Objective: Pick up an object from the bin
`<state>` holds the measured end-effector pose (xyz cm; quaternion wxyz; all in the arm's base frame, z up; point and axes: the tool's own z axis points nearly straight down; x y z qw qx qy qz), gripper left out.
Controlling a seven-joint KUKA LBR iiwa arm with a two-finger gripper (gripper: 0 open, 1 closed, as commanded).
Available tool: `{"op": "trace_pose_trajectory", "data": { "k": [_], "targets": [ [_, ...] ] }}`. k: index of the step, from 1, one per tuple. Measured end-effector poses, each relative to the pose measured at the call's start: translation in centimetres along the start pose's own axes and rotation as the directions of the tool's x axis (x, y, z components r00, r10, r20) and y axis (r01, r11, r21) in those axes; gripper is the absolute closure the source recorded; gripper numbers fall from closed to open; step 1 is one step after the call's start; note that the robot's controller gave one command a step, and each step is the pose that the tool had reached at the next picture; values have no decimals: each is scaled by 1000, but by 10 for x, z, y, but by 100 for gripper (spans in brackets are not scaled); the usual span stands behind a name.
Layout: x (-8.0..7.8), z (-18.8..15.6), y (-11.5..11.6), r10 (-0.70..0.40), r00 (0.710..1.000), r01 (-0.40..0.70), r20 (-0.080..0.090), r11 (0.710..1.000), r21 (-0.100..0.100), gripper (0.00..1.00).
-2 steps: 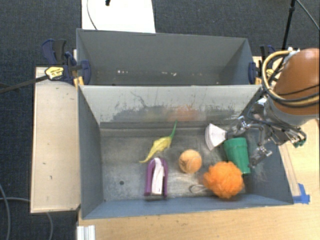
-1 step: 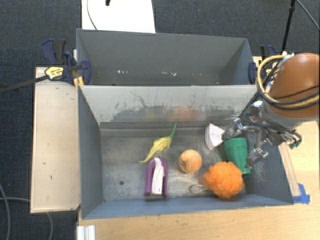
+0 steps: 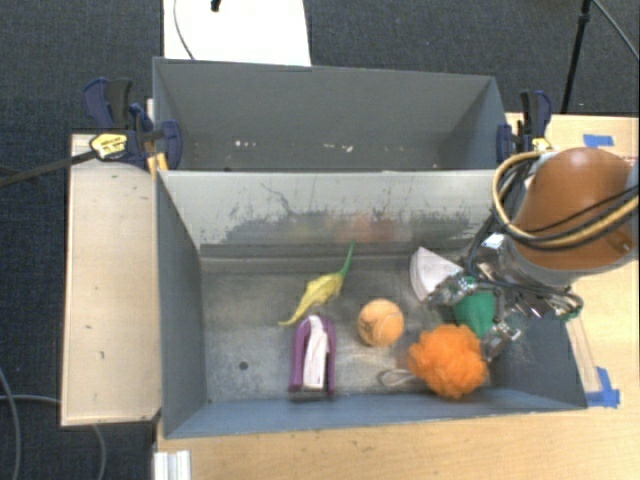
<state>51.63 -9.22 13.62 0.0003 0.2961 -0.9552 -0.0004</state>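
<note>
Your gripper (image 3: 482, 314) sits low at the green lump (image 3: 474, 318), right end of the bin (image 3: 250, 268), just beside the orange puff (image 3: 450, 363). Can't tell if it's closed. Grasp step, probably: confirm your hold, then lift clear.

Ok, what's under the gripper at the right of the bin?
A green thing, beside the fluffy orange puff and a white thing. The gripper covers most of it, so its kind cannot be told.

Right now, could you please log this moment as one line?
tool: low over green object, right end of bin | nearest: orange puff, white piece
</note>
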Motion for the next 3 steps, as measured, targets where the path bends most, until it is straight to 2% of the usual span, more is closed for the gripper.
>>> {"op": "trace_pose_trajectory", "data": {
  "k": [1,2,3],
  "targets": [
    [-8,29,-3,-251,968,251,2,968,2,0],
    [14,39,-13,-421,907,421,2,907,3,100],
    [14,39,-13,-422,907,422,2,907,3,100]
  ]
}}
